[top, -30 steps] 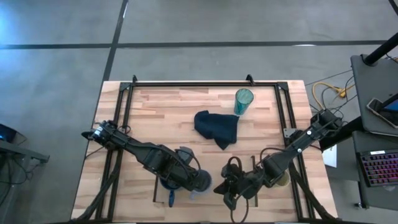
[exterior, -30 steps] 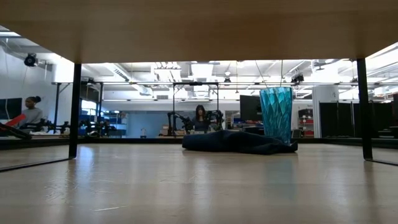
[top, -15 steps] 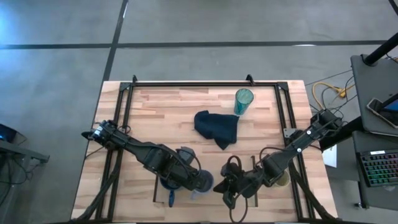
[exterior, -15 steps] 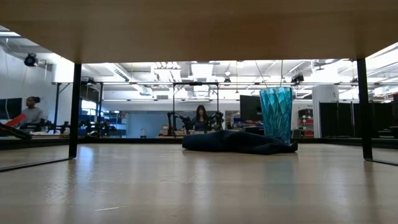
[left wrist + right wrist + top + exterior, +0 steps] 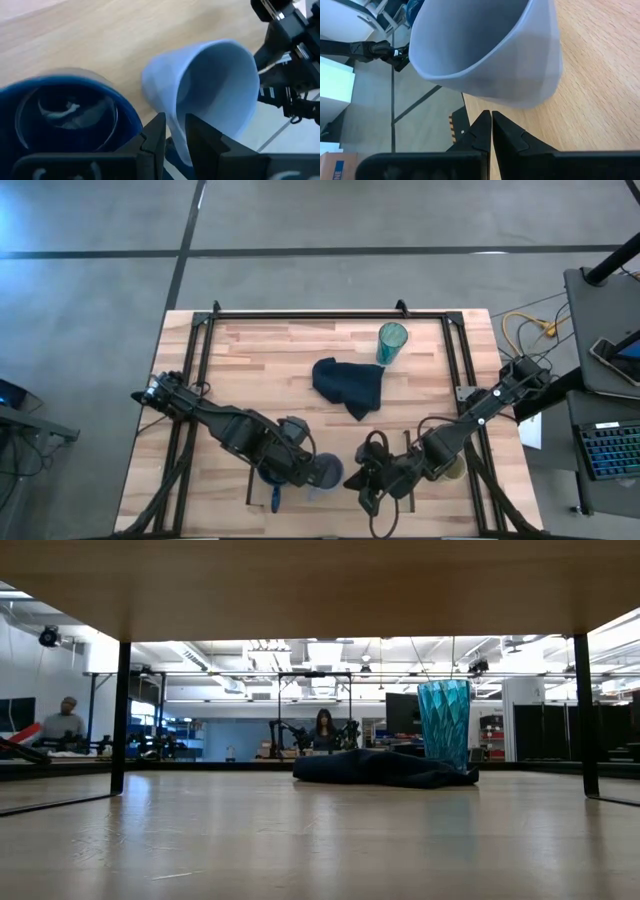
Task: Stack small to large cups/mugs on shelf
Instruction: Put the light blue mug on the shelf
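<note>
Left gripper point(image 5: 172, 137) pinches the small grey-blue cup point(image 5: 210, 90) by its wall, tilted beside the dark blue mug point(image 5: 65, 117) near the table's front edge. We fear it slips sideways. Right gripper point(image 5: 491, 131) seems closed, empty.

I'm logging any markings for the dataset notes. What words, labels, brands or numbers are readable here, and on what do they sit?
None can be read.
The teal tumbler, the dark blue mug and the grey-blue cup show no print.
The keyboard beside the table: keys too small to read.
</note>
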